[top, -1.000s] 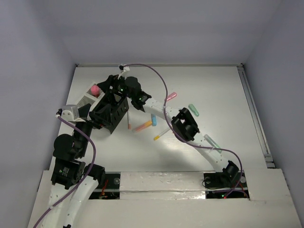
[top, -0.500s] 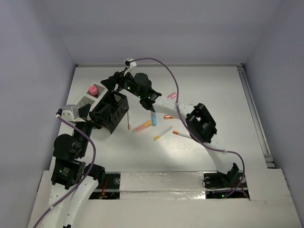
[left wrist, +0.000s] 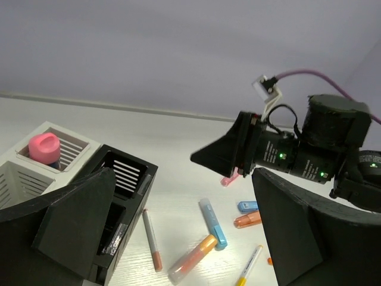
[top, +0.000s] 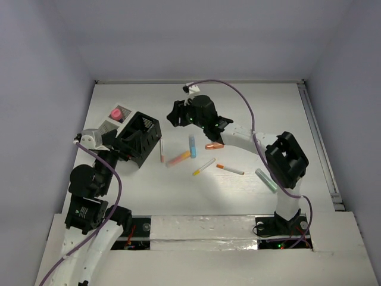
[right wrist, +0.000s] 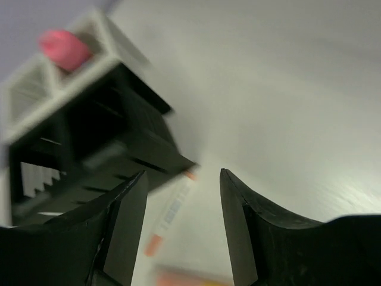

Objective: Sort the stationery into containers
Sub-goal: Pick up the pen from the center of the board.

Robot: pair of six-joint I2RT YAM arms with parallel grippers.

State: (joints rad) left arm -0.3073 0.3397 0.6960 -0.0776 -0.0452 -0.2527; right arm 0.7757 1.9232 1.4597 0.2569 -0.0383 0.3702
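The black box point(top: 138, 138) stands at the left with the white box point(top: 106, 126) beside it; a pink marker point(top: 116, 112) stands in the white box. Loose on the table lie a thin pen point(top: 162, 150), an orange-pink marker point(top: 178, 158), a blue marker point(top: 192, 145), an orange capsule point(top: 214, 145), a yellow-ended pen point(top: 204, 166), an orange-ended pen point(top: 229, 169) and a teal marker point(top: 266, 180). My right gripper point(top: 174, 115) is open and empty, in the air right of the black box point(right wrist: 107, 149). My left gripper point(left wrist: 183, 179) is open and empty beside the black box point(left wrist: 116, 196).
A pink marker point(left wrist: 229, 179) and a small blue one point(left wrist: 248, 206) lie under the right arm in the left wrist view. A rail point(top: 318, 143) runs along the table's right edge. Walls close in the back and sides.
My right gripper has drawn back from above the black box toward the right, and its arm has swung right, uncovering the teal marker. The left arm has barely moved.
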